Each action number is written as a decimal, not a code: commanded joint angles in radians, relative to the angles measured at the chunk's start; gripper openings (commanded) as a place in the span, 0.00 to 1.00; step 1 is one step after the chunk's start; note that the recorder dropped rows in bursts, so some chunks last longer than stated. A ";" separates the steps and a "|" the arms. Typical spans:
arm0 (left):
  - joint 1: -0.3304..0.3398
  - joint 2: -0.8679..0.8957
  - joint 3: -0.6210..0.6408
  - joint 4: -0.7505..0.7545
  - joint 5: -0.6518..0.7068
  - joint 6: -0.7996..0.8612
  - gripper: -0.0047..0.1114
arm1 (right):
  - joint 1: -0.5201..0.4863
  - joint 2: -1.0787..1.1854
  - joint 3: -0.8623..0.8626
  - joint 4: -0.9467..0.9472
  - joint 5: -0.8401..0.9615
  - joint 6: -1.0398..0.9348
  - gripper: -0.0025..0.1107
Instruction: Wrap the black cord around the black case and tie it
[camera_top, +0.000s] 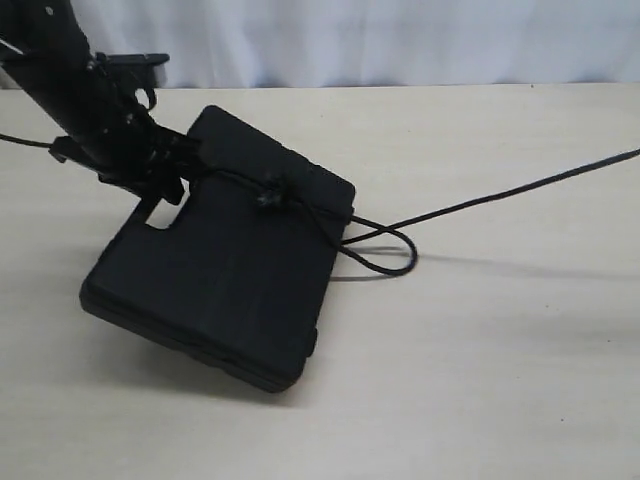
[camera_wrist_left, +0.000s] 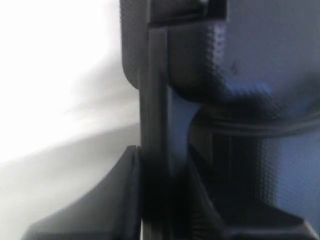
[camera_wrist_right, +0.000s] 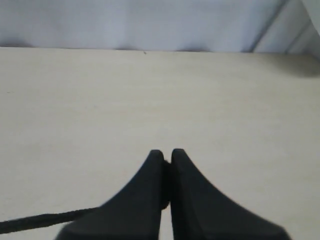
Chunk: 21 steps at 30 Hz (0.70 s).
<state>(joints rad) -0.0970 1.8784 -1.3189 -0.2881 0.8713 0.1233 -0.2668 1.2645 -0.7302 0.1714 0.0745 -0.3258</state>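
The black case (camera_top: 230, 270) is held up at a tilt above the counter (camera_top: 500, 400), a bit to the left of the middle. The black cord (camera_top: 500, 195) goes over the top of the case, from the end with the handle hole to the far right edge. About halfway along the top there is a fuzzy lump (camera_top: 270, 195) that looks like a knot. Just past the right edge, a loose loop (camera_top: 395, 262) of cord hangs above the counter. From there the cord runs in a straight line up and away to the right. It hangs above the counter and its shadow falls apart from it. The right gripper (camera_wrist_right: 166, 160) has its two fingers pressed together, and the cord comes out from under them, so I think it is pinching the cord and pulling. The left gripper (camera_top: 150, 190) is at the handle end of the case. Up close, its fingers (camera_wrist_left: 100, 215) sit on both sides of a thin part of the case, but the picture is blurry. Still, they seem to be squeezing it. I cannot see if the cord goes under the case. I think the wrap and a first knot are mostly there. What is left is to pull the loose loop snug and finish the tie.
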 joint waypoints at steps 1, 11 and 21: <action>0.093 -0.027 -0.032 -0.016 0.034 -0.008 0.04 | -0.101 0.069 -0.003 -0.004 0.034 -0.001 0.06; 0.211 -0.019 -0.032 -0.020 0.011 0.093 0.04 | 0.029 0.323 -0.022 -0.075 -0.062 -0.091 0.20; 0.211 -0.019 -0.032 -0.022 -0.016 0.093 0.04 | 0.601 0.710 -0.677 -0.079 0.763 -0.385 0.41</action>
<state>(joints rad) 0.1145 1.8739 -1.3387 -0.2838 0.8920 0.2176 0.2831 1.9178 -1.3309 0.1016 0.7831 -0.5880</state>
